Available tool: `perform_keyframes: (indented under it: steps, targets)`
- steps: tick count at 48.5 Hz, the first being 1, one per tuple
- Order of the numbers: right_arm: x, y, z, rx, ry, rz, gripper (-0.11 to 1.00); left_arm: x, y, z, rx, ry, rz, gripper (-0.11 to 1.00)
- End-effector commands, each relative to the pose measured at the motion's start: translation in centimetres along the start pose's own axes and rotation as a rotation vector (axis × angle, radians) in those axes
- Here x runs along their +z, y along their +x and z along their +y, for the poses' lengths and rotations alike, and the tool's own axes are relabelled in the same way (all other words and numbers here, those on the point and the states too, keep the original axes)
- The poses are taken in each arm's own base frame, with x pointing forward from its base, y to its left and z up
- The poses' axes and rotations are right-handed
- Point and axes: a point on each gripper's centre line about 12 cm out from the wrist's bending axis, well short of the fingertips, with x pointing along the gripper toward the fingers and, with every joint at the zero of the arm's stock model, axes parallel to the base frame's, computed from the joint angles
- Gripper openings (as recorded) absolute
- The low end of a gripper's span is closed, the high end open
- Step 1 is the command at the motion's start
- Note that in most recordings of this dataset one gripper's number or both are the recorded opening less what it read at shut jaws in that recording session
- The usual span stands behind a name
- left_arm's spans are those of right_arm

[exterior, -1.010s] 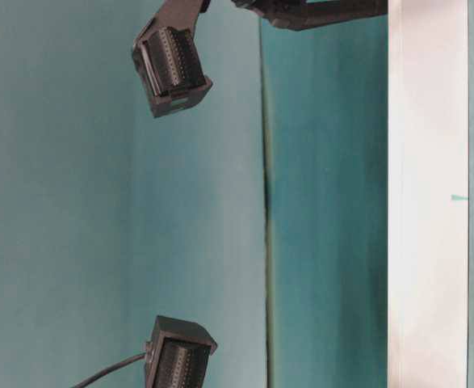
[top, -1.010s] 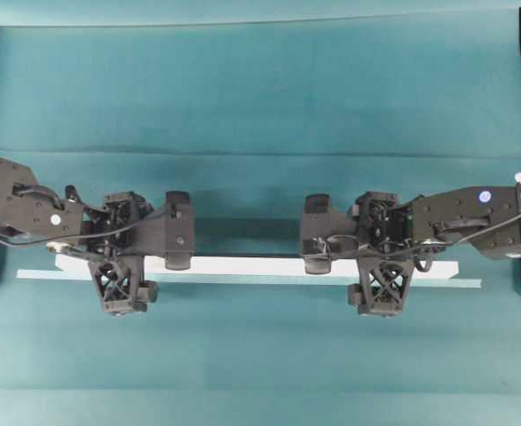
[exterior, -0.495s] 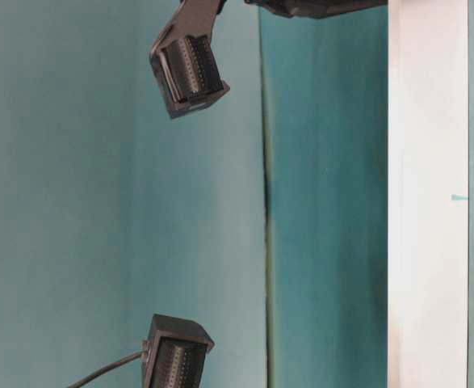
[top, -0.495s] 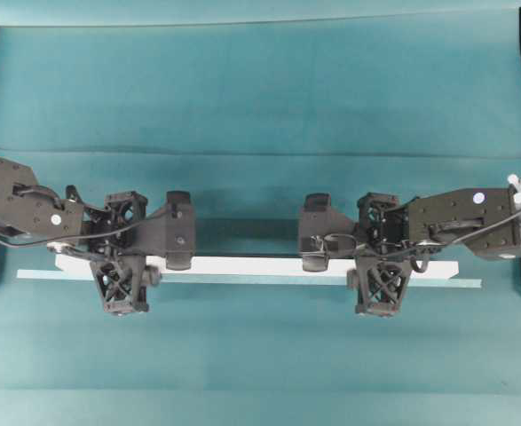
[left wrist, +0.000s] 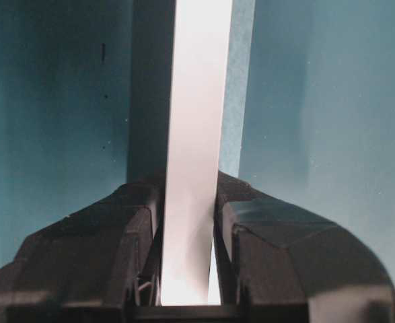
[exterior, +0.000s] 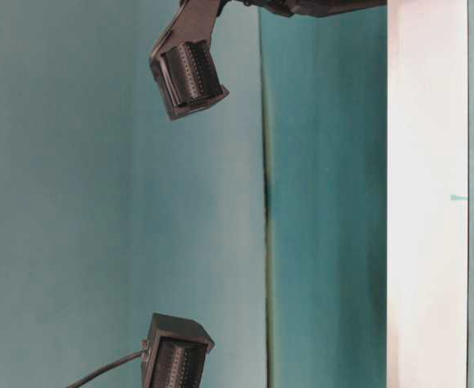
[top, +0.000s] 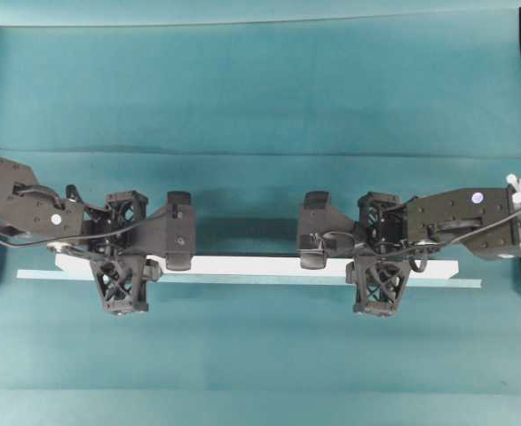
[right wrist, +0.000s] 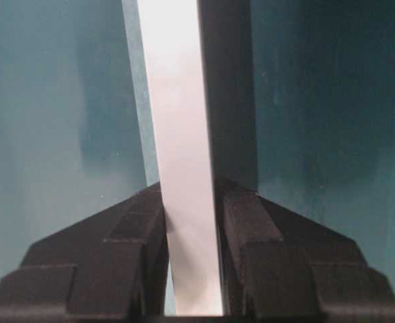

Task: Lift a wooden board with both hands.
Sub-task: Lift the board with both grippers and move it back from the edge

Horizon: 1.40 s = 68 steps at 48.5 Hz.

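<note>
Spanning the teal table [top: 260,98] from left to right, the wooden board [top: 242,265] lies in the near half of the overhead view, a thin pale tape strip [top: 56,275] running along its near edge. The left gripper [top: 122,266] straddles the board close to its left end; the right gripper [top: 380,264] straddles it towards the right end. Each wrist view shows the white plank passing between two black fingers [left wrist: 126,256] that press against both of its long edges, so both grippers are clamped on the board [right wrist: 187,202]. In the table-level view the board [exterior: 426,194] runs as a bright band beside the tape.
</note>
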Motion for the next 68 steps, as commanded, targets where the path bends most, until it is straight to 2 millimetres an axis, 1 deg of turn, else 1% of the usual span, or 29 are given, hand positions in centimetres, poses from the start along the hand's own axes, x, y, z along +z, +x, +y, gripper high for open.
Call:
perform_keyframes:
  steps: [1, 4, 8, 22, 28, 42, 48, 68]
  targets:
    - [0.3, 0.0, 0.0, 0.001, 0.013, -0.001, 0.22, 0.7, -0.4, 0.0, -0.001, -0.003, -0.023, 0.18]
    - [0.4, -0.4, 0.0, 0.002, 0.016, -0.002, 0.22, 0.7, -0.5, 0.0, 0.0, -0.003, -0.02, 0.18]
    - [0.7, -1.3, -0.1, 0.003, 0.019, -0.009, 0.22, 1.1, -1.3, 0.0, 0.0, -0.003, -0.028, 0.18]
    - [1.8, -4.3, 0.0, 0.009, 0.02, -0.006, 0.22, 1.9, -4.9, 0.6, 0.01, -0.022, -0.027, 0.18]
    - [2.3, -5.4, -0.1, 0.009, 0.026, 0.003, 0.22, 2.4, -6.8, 0.7, 0.013, -0.024, -0.03, 0.18]
    - [3.4, -9.4, -0.8, 0.009, 0.049, 0.01, 0.22, 3.7, -10.4, 0.9, 0.019, -0.034, -0.032, 0.18]
    - [3.8, -11.2, -0.7, 0.011, 0.047, 0.018, 0.22, 4.4, -11.8, 0.9, 0.021, -0.037, -0.022, 0.18]
    - [4.8, -15.3, -0.3, 0.015, 0.055, 0.034, 0.22, 6.1, -15.9, 1.1, 0.026, -0.049, -0.031, 0.18]
